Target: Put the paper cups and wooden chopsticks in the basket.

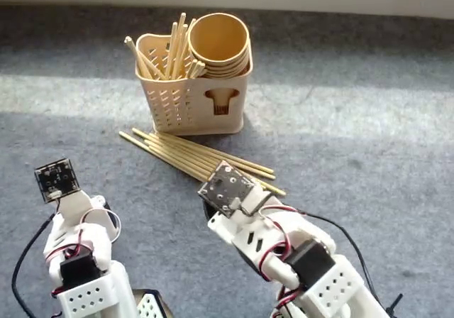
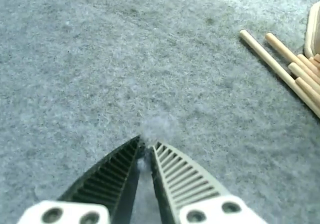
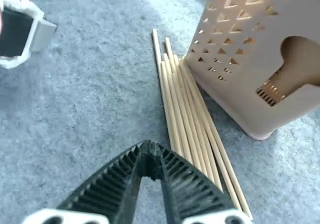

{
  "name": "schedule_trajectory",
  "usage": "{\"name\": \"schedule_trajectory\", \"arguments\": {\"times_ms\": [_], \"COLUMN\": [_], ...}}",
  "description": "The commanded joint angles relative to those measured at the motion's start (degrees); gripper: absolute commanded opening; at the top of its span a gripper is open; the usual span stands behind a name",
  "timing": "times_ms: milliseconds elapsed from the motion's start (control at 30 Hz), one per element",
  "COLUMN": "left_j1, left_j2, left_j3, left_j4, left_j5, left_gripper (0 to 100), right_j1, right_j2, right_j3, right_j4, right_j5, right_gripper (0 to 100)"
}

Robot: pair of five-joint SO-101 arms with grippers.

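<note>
A bundle of loose chopsticks (image 1: pixel 198 158) lies on the grey carpet (image 1: pixel 355 133) just beside the tips of the right gripper (image 3: pixel 148 156), between it and the basket (image 1: pixel 191 105). The basket holds stacked paper cups (image 1: pixel 218 41) and more chopsticks. The right gripper's jaws are closed and empty. The left gripper (image 2: pixel 145 149) is likewise closed on nothing, well apart from the bundle. A band of light crosses the carpet.
</note>
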Motion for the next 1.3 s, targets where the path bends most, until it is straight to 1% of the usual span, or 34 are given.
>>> {"name": "schedule_trajectory", "arguments": {"times_ms": [0,100,200,267,567,733,867,1033,1133,1267], "left_j1": [-2.15,-2.07,-2.07,-2.07,-2.07,-2.07,-2.07,-2.07,-2.07,-2.07], "left_j2": [-0.48,-0.48,-0.48,-0.48,-0.48,-0.48,-0.48,-0.48,-0.48,-0.48], "left_j3": [1.10,1.10,1.10,1.10,1.10,1.10,1.10,1.10,1.10,1.10], "left_j4": [-0.18,-0.18,-0.18,-0.18,-0.18,-0.18,-0.18,-0.09,0.00,0.00], "left_j5": [-0.53,-0.53,-0.53,-0.53,-0.53,-0.53,-0.53,-0.53,-0.53,-0.53], "left_gripper": [1,1,1,1,1,1,1,1,1,1], "right_j1": [-2.15,-2.51,-2.07,-2.07,-2.07,-1.98,-1.63,-1.45,-1.27,0.66], "right_j2": [9.45,16.92,25.01,30.37,49.36,55.69,59.38,63.78,65.98,69.14], "right_j3": [-7.25,-11.74,-16.22,-19.21,-31.60,-33.10,-33.10,-33.45,-36.00,-39.69], "right_j4": [0.22,0.40,0.57,0.57,0.57,0.57,0.31,-0.31,-0.92,-0.92], "right_j5": [0.53,0.53,0.35,0.26,0.53,1.05,6.15,6.51,6.51,6.51], "right_gripper": [1.0,1.8,7.9,10.1,10.1,10.6,10.6,10.6,10.6,10.6]}}
